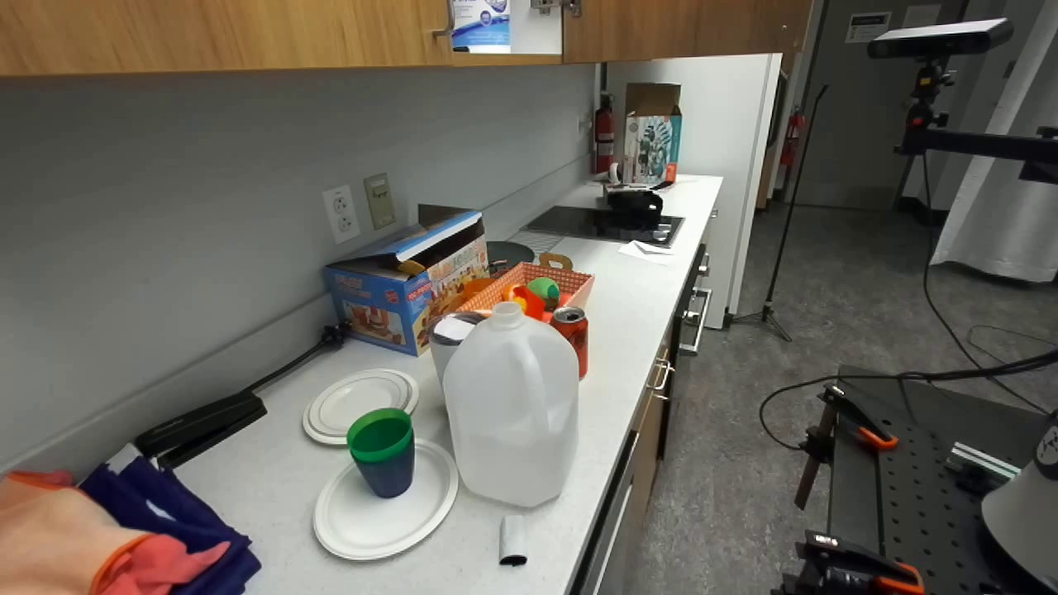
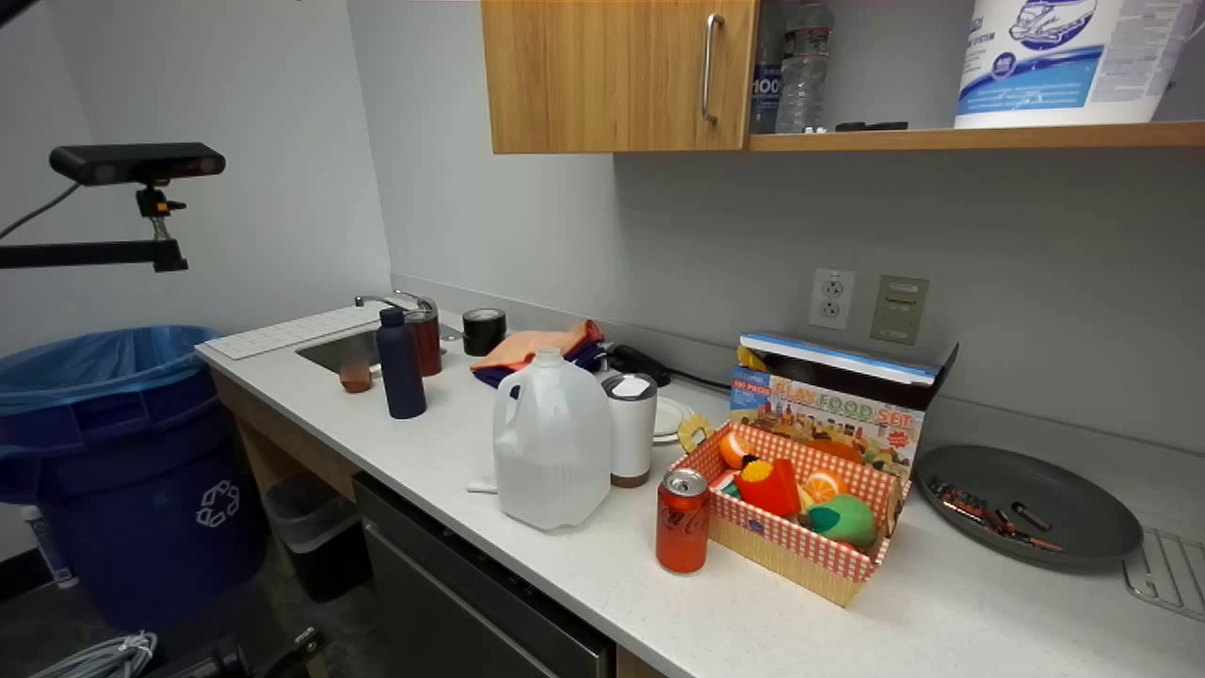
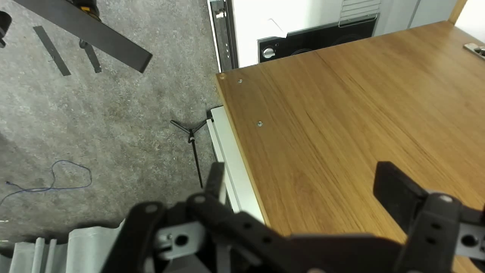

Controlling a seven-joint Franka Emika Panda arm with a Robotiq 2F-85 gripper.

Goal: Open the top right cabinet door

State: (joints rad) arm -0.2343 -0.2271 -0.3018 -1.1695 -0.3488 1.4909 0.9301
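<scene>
In the wrist view, floor (image 3: 125,98) leaves open room at left, up to the desk (image 3: 252,26) and the free edge of the door (image 3: 333,113). The tool (image 3: 301,182) gapes wide, holding nothing — whether its fingers (image 3: 394,189) straddle that edge I cannot tell. The door stands open, pointing out from the cabinet (image 1: 506,59), long axis unclear — it runs out of view. Only in an exterior view do the bottles (image 2: 805,75) show, left of the bucket (image 2: 1059,66).

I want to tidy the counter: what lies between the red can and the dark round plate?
A checkered basket of toy food stands between the red can and the dark plate, in both exterior views.
</scene>
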